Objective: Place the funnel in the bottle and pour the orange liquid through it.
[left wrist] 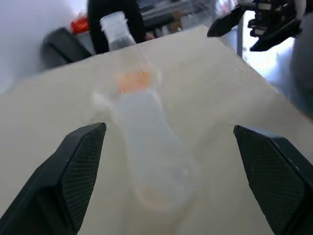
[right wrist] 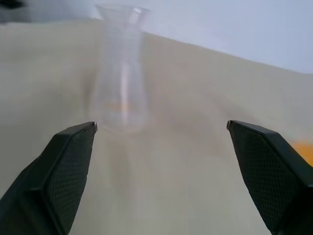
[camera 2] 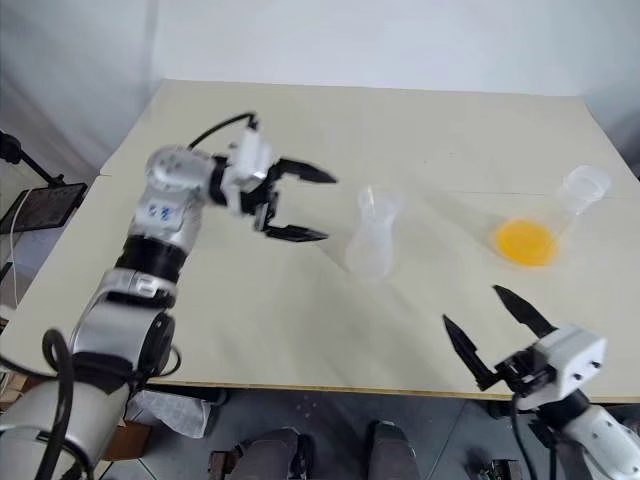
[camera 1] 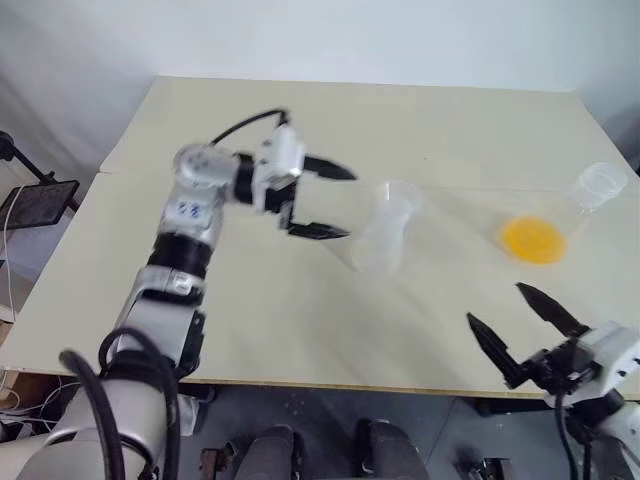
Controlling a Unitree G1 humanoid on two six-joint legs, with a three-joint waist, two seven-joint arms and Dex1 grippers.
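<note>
The frosted bottle [camera 1: 380, 245] stands upright near the table's middle. The clear funnel [camera 1: 401, 192] sits in its neck, its rim showing at the top. My left gripper [camera 1: 347, 203] hovers just left of the bottle, level and open, touching nothing; its wrist view shows the bottle [left wrist: 146, 147] between the spread fingers. The orange liquid [camera 1: 533, 240] lies in the bottom of a clear conical flask [camera 1: 598, 186] at the right. My right gripper [camera 1: 496, 304] is open and empty over the table's front edge, nearer than the flask.
The cream table [camera 1: 300, 320] is bare in front of and behind the bottle. The flask stands close to the table's right edge. A black stand [camera 1: 35, 200] is off the table to the left.
</note>
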